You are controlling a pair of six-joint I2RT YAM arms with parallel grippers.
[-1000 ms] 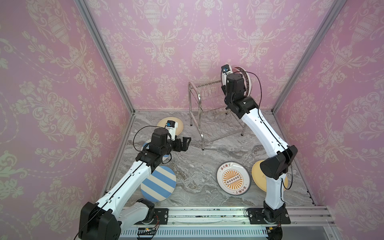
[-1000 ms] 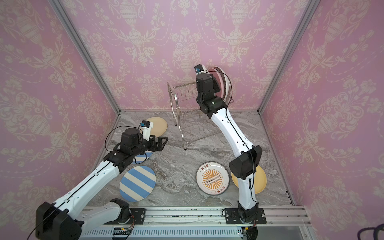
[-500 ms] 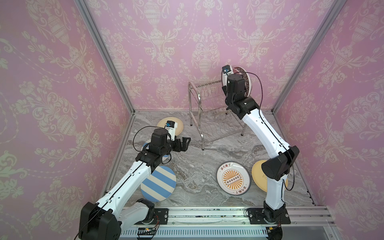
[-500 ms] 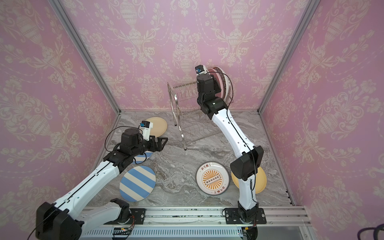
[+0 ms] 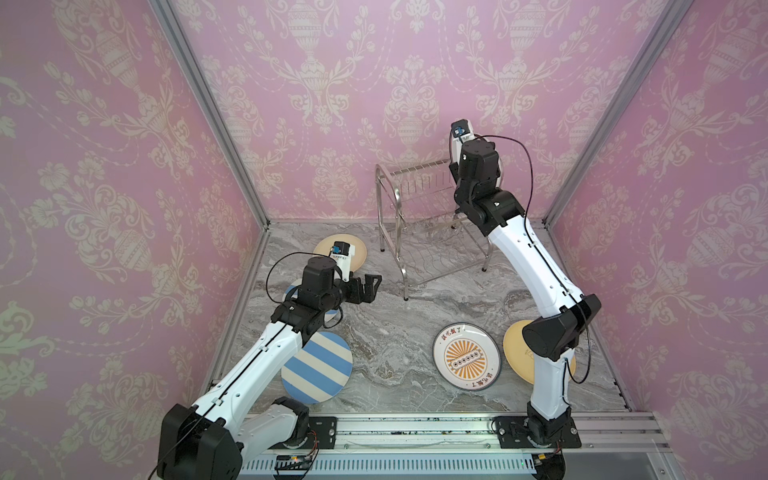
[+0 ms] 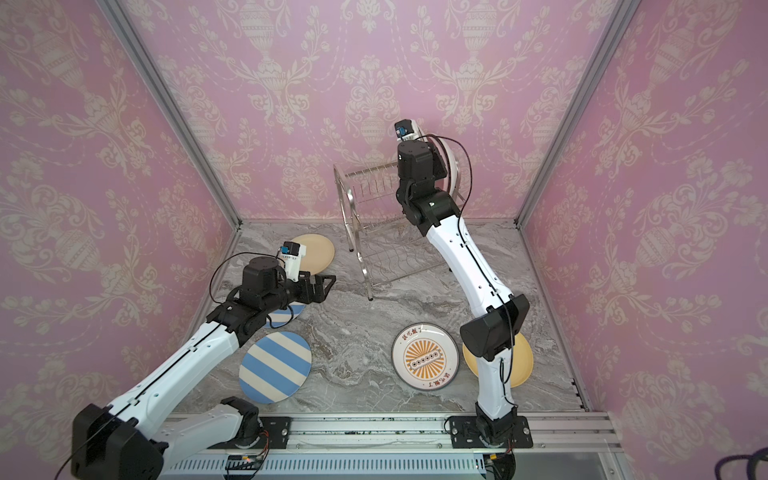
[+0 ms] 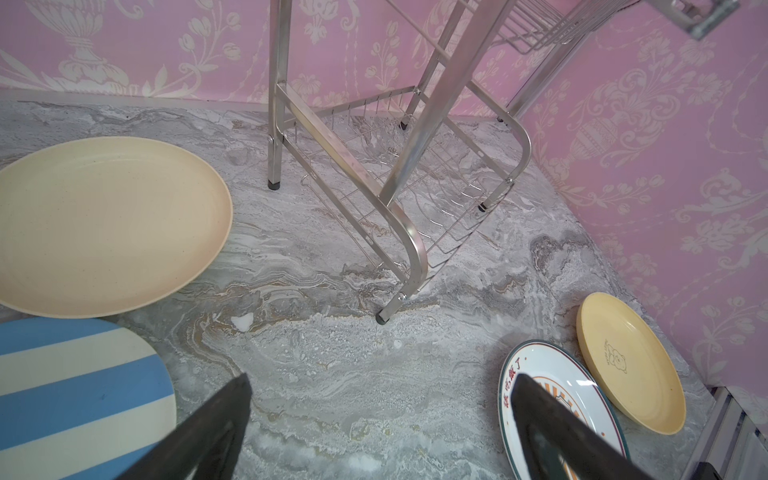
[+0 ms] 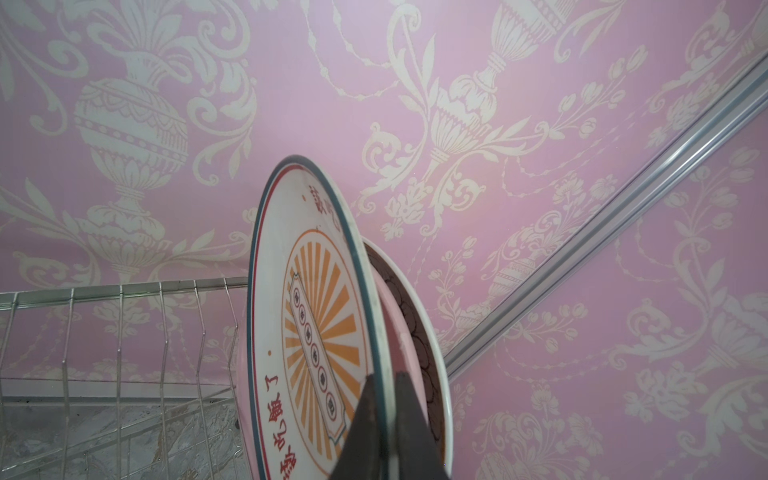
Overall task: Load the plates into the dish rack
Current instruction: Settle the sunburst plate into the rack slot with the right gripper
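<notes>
- In both top views we see the dish rack standing at the back of the bench. Flat on the bench lie a cream plate, a striped plate and another striped plate on the left. On the right a sunburst plate lies just beside a second cream plate. The left fingers hang over the bench. The right arm reaches up to the rack's upper tier.
- In the left wrist view the left fingers are spread wide and hold nothing.
- In the right wrist view the right fingers are pinched tight on the rim of a second sunburst plate. It stands on edge at the upper tier's end. A pink plate and a dark petal-patterned plate stand right behind it. We cannot tell whether it sits in a slot.
</notes>
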